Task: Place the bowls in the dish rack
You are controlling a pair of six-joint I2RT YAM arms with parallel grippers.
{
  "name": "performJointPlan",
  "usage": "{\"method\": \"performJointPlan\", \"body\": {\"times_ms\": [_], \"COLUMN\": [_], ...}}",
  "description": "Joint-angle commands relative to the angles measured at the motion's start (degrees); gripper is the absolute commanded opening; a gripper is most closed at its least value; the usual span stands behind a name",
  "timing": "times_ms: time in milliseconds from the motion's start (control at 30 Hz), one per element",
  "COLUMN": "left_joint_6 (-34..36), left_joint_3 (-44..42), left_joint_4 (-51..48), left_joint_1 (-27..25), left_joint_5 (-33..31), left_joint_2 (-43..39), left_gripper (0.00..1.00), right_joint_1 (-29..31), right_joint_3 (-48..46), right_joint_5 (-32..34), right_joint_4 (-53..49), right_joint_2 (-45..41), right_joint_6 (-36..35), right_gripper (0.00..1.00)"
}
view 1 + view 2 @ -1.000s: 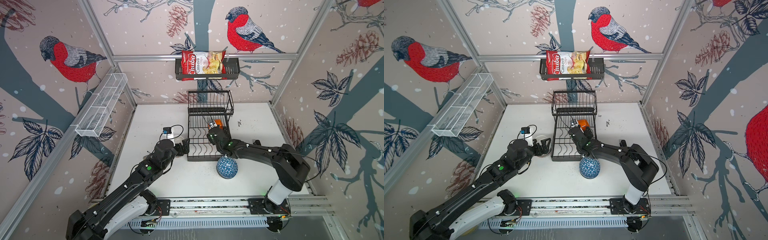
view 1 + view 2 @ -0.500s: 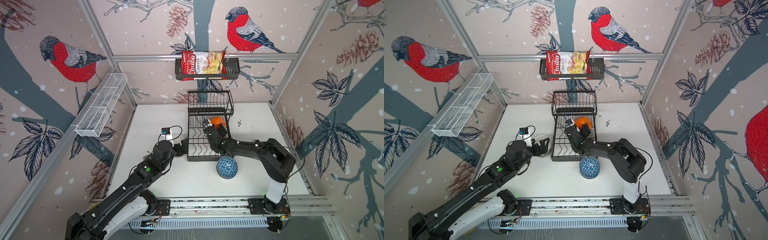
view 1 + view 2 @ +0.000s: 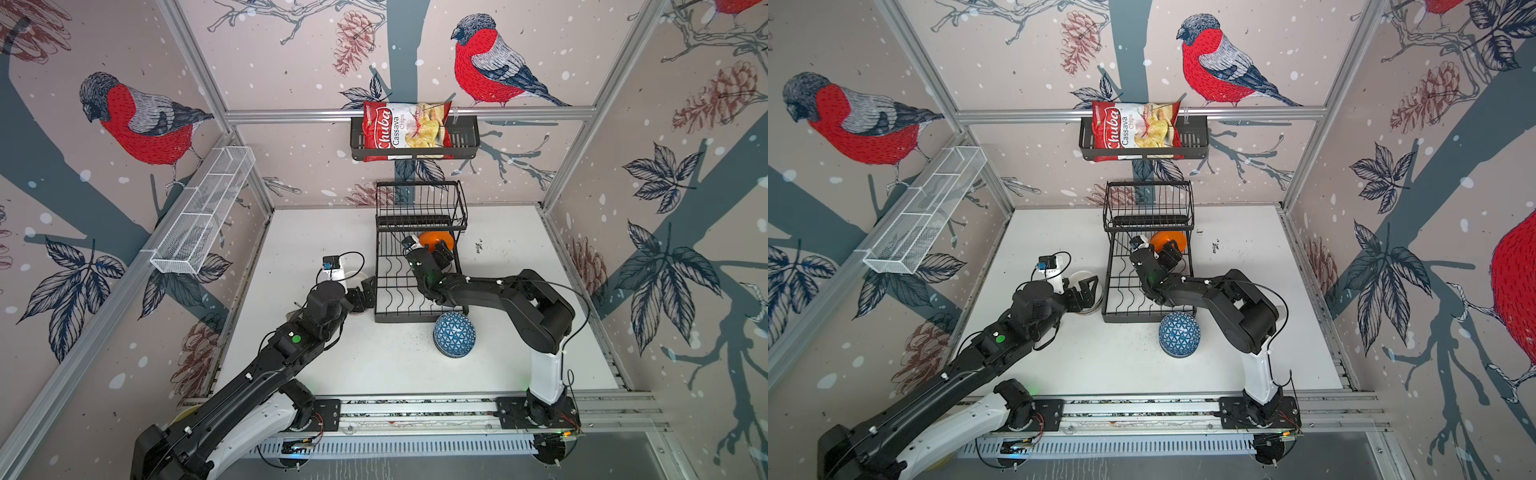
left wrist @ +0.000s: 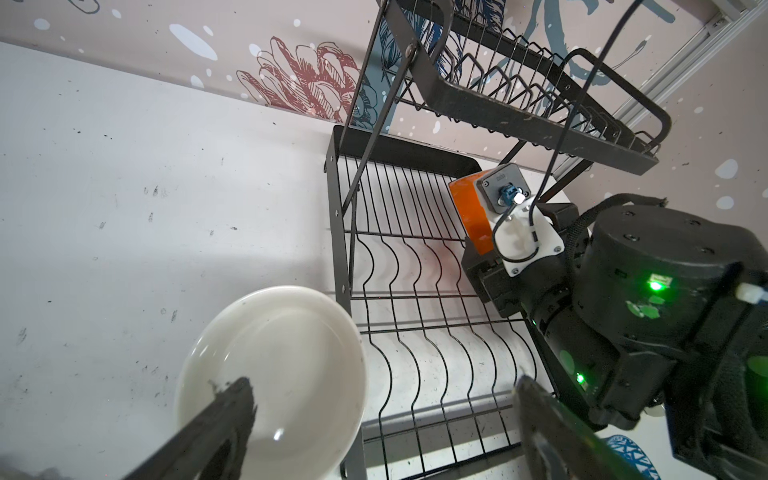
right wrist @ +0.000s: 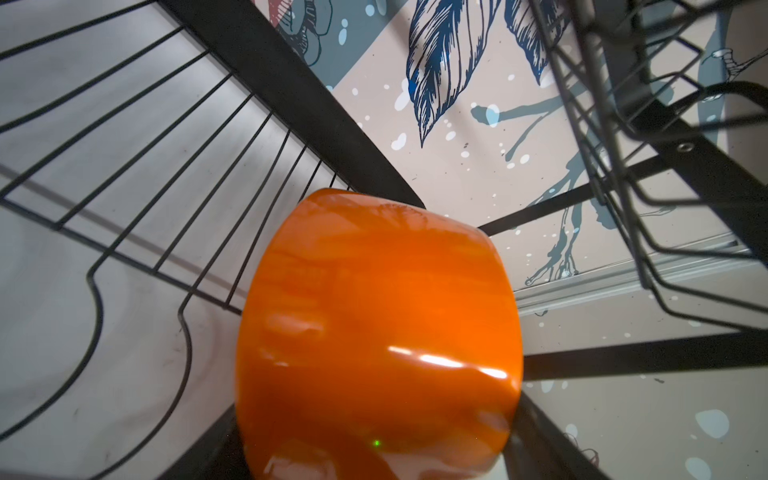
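Top views, both: right gripper (image 3: 439,249) grips orange bowl (image 3: 432,239), tilted on edge at rear of dish rack (image 3: 380,291); blue bowl (image 3: 454,334) lies upturned just beside rack's front | left wrist: left gripper (image 4: 380,384) spread wide, one finger high above white bowl (image 4: 274,365) beside rack | right wrist: orange bowl fills view above rack wires | step: likely placing; next probably needs lowering, then letting go.

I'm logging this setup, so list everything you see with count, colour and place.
black wire dish rack: one, black, on white table
orange plastic bowl: one, orange, inside rack
plain white bowl: one, white, on table, left of rack
blue patterned bowl: one, blue, on table before rack
red chips bag: one, red, in black wall basket
white mesh shelf: one, white, left wall
left gripper: one, black, open above white bowl
right gripper: one, black, holding orange bowl
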Motion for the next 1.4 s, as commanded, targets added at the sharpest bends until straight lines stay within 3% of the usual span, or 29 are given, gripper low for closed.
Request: {"method": "performJointPlan", "body": {"times_ms": [0, 600, 1367], "left_joint_6": [0.04, -0.15, -0.12], "left_joint_3": [-0.09, -0.80, -0.01], "left_joint_4": [-0.77, -0.51, -2.21], "left_joint_1": [0.00, 0.16, 0.18], "left_joint_5": [-0.25, 0.28, 0.20], "left_joint_2": [0.10, 1.13, 1.14], "left_gripper": [0.96, 0.96, 0.96], "right_joint_1": [-0.43, -2.22, -2.59], "right_joint_3": [1.46, 5.53, 8.61], "right_joint_5": [1.71, 3.34, 1.73], "right_joint_4": [4.49, 14.48, 11.63], "right_joint_2": [1.62, 10.31, 13.36], "right_joint_6": [-3.31, -15.91, -15.21], "right_gripper": [0.79, 0.81, 0.99]}}
